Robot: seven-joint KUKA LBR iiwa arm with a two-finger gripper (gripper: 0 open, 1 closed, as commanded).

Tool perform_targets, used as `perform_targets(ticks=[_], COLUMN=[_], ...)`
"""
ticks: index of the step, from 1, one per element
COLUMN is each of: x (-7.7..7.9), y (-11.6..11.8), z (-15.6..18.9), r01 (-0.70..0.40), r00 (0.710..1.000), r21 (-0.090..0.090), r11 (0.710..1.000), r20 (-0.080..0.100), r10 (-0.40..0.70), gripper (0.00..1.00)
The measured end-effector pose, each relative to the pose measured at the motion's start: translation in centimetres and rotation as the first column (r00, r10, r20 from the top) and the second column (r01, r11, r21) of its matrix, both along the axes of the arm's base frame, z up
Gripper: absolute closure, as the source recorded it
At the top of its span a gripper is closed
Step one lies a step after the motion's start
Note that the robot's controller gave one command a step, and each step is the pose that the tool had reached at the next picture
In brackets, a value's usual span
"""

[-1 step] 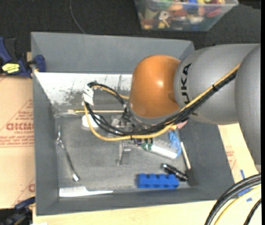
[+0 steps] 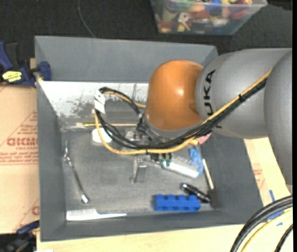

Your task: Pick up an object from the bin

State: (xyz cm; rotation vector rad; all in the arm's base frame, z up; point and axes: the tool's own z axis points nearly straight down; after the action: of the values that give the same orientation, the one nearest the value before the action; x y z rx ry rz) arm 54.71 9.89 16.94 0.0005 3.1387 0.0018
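One blue studded plastic brick (image 2: 177, 202) lay by the grey metal bin's (image 2: 48, 167) near edge. The gripper (image 2: 139, 171) hung mid-bin, clenched or released, couldn't tell. Closing there risked catching nothing.

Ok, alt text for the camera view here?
A grey robot arm with an orange wrist cover reaches from the right into a grey metal bin, jaws hanging over the bare middle of its floor. A blue toy brick, a black pen and a white stick lie along the near wall; a white-and-green thing lies beside the jaws.
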Motion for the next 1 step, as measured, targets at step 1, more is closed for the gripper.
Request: perform_targets(ticks=[1], x=[4.18], y=[-8.97], z=[-9.94], r01=[0.102], r00=[0.995], r21=[-0.002], r11=[0.995], r20=[0.000], r10=[-0.102], gripper=[0.00])
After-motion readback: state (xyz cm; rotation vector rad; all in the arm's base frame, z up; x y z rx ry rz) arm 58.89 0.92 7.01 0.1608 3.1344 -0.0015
